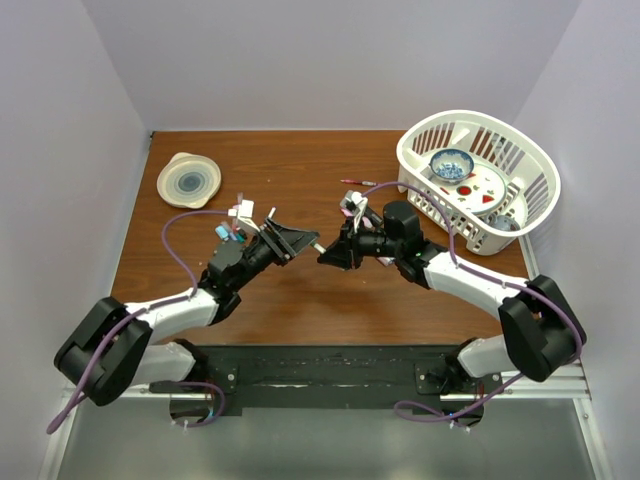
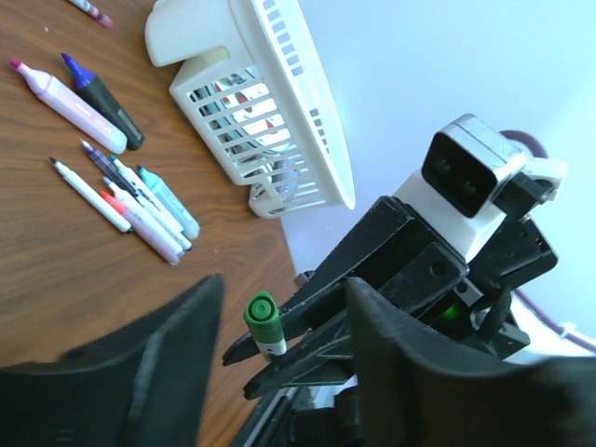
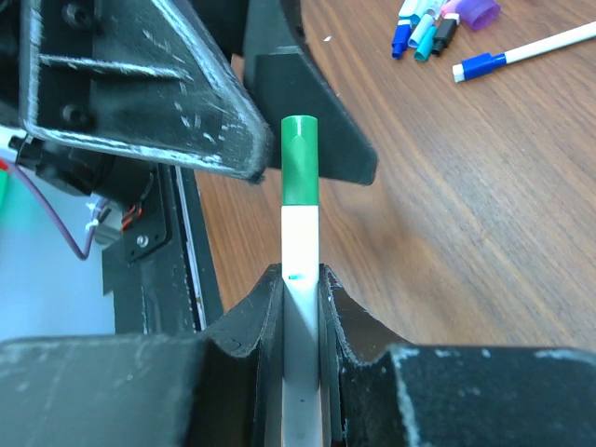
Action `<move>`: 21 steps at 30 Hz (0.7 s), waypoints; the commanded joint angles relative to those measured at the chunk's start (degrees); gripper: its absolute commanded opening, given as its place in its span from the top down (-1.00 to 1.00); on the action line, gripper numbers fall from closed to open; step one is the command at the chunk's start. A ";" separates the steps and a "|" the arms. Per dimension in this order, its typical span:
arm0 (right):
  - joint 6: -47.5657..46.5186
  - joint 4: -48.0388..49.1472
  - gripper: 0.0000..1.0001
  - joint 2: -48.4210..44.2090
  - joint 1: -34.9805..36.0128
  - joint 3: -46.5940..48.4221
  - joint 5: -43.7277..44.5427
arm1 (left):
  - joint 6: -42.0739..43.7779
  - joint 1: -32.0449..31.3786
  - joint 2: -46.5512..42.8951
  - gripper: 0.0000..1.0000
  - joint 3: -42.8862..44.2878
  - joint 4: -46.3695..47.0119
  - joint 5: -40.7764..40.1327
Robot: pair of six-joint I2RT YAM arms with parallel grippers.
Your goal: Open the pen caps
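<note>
My right gripper (image 3: 301,279) is shut on a slim white-barrelled pen (image 3: 300,244) with its green cap (image 3: 300,160) on, held above the table. My left gripper (image 2: 279,358) is open, with the green cap (image 2: 262,319) between its two fingers and touching neither. In the top view the two grippers meet at mid-table, left gripper (image 1: 292,241), right gripper (image 1: 334,256), with the pen (image 1: 318,247) between them. Several uncapped pens (image 2: 130,200) lie beside the basket. Loose caps (image 3: 424,26) and a blue-capped pen (image 3: 521,51) lie behind the left gripper.
A white slatted basket (image 1: 425,175) holding a bowl and a plate stands at the back right. A round lidded dish (image 1: 188,180) sits at the back left. The pens (image 1: 355,205) and caps (image 1: 235,218) lie just behind the grippers.
</note>
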 commanded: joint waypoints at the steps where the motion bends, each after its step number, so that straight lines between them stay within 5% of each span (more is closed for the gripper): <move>1: 3.19 3.39 1.00 0.56 0.17 -0.16 2.32 | -2.20 -0.41 1.59 -0.05 1.68 6.26 -2.26; 11: 3.46 3.21 1.00 1.88 0.26 0.10 2.06 | -2.20 -0.41 2.65 0.36 2.65 6.96 -1.65; 21: 3.28 2.77 1.00 2.67 0.26 0.45 2.32 | -2.73 -0.41 4.05 0.43 3.44 7.23 0.19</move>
